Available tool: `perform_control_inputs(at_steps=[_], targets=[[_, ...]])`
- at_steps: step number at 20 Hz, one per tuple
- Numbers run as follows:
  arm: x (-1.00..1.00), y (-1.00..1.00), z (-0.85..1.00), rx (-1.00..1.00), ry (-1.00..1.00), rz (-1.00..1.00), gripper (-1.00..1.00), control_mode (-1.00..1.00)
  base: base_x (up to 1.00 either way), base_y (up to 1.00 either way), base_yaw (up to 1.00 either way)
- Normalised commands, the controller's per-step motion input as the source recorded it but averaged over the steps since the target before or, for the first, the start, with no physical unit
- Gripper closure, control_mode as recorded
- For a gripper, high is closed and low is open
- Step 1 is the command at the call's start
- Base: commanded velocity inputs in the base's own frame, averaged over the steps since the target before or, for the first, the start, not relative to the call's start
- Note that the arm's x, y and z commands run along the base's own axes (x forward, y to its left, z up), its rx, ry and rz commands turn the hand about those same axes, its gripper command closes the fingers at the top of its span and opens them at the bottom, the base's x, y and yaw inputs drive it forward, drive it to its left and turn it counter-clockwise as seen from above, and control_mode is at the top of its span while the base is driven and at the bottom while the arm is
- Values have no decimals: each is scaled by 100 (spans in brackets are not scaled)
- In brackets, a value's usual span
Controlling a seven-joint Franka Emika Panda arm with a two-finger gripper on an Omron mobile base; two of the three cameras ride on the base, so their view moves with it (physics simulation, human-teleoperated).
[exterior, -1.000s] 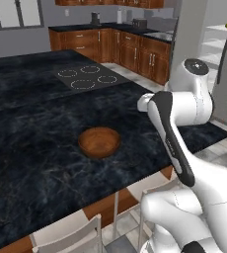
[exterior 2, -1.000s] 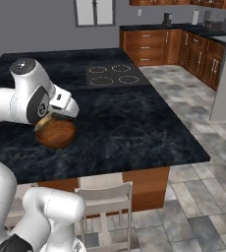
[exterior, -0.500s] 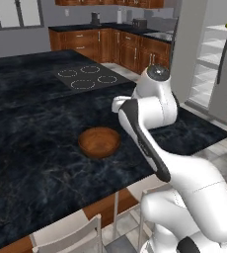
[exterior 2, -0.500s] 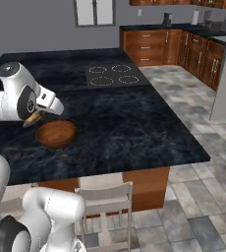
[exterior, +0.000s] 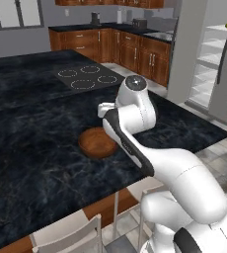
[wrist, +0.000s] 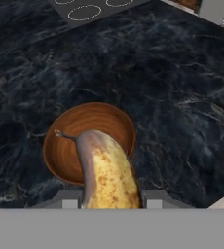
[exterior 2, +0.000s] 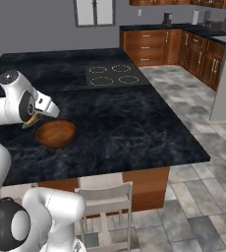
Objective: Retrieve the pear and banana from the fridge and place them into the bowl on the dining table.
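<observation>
- Banana (wrist: pixel 105 176) being gripped between the closed fingers (wrist: pixel 106 199), projecting forward from them, stem end hanging over the bowl (wrist: pixel 65 151).
- Bowl sitting just ahead of and below the fingers on the black marble worktop (wrist: pixel 182 97).
- Cooktop rings (wrist: pixel 84 11) lying well beyond.

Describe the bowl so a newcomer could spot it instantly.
Start at the big island with the black white-veined marble top. On its near side, away from the four cooktop rings, sits a round, shallow, reddish-brown wooden bowl. It is the one loose object lying on the marble, and it is empty.
</observation>
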Motion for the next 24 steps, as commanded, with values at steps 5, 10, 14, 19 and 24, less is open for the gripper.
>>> perform_control_inputs(at_steps=[5, 10, 14, 19, 24], targets=[[30, 20, -24, 0, 0, 0, 100, -100, 0, 0, 0], [13, 10, -19, 0, 0, 0, 100, -100, 0, 0, 0], [4, 4, -17, 0, 0, 0, 100, -100, 0, 0, 0], [5, 0, -18, 0, 0, 0, 100, -100, 0, 0, 0], [4, 0, -17, 0, 0, 0, 100, -100, 0, 0, 0]])
